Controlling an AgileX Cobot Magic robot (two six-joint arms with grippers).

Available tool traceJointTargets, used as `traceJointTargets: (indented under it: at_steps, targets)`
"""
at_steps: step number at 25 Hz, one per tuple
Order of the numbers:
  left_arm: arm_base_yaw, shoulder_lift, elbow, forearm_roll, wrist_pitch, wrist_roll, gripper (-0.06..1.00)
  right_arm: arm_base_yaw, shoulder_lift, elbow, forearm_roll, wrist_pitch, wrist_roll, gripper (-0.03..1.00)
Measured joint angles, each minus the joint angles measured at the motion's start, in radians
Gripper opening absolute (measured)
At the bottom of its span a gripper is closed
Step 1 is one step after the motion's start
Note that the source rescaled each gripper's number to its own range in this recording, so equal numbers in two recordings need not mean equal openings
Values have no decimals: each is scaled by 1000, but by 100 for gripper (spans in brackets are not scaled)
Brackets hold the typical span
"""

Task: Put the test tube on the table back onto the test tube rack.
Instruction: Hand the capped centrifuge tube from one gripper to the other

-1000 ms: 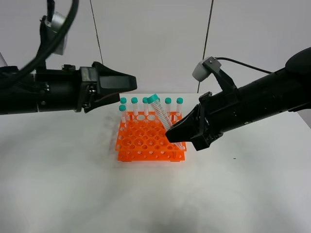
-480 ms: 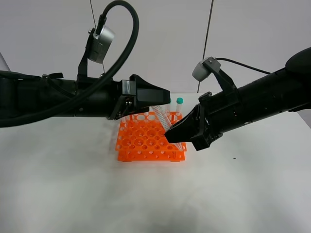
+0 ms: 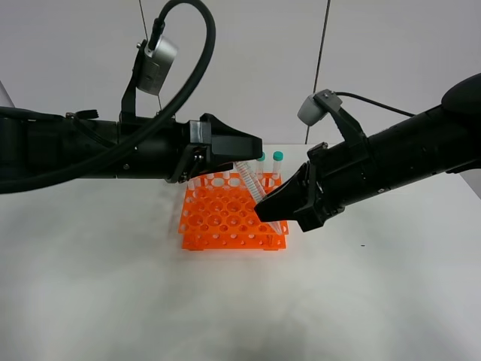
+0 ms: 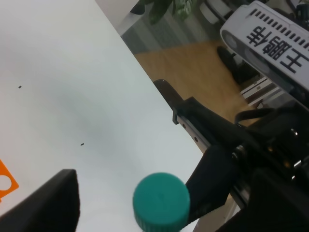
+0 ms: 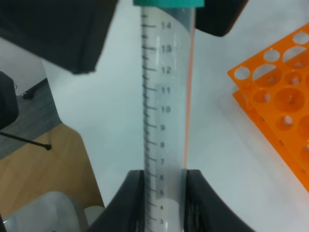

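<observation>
Item: test tube point(image 5: 166, 96). It is held clear of the surface point(image 3: 113, 301), pinched low on its graduated body by the right hand point(image 5: 164, 178), whose jaws are pressed against both sides.
Long axis: tilted. The conical tip sticks out below that hand, and the teal cap point(image 4: 161, 200) is uppermost, leaning toward the left arm.
At the cap: left hand point(image 3: 252, 147), spread, with one jaw seen on either side of the cap and no contact made out. A takeover at the cap end is judged likely.
Below and behind: test tube rack point(image 3: 225, 216), orange. Most holes are vacant, and capped tubes point(image 3: 278, 161) are stood in the back row.
The surface is white and matte.
Room: grey panelled wall point(image 3: 240, 68) behind, and wood floor point(image 4: 203, 72) beyond the surface edge.
</observation>
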Motion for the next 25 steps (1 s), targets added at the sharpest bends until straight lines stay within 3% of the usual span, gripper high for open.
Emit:
traceJointTargets:
  at_steps: [5, 10, 19, 25]
  targets:
    - [0, 0, 0, 0, 0, 0, 79, 0, 0, 0, 0, 0, 9, 2]
    - [0, 0, 0, 0, 0, -4, 67, 0, 0, 0, 0, 8, 11, 2]
    - [0, 0, 0, 0, 0, -4, 63, 0, 0, 0, -16, 18, 17, 2]
    - [0, 0, 0, 0, 0, -4, 50, 0, 0, 0, -16, 17, 24, 2]
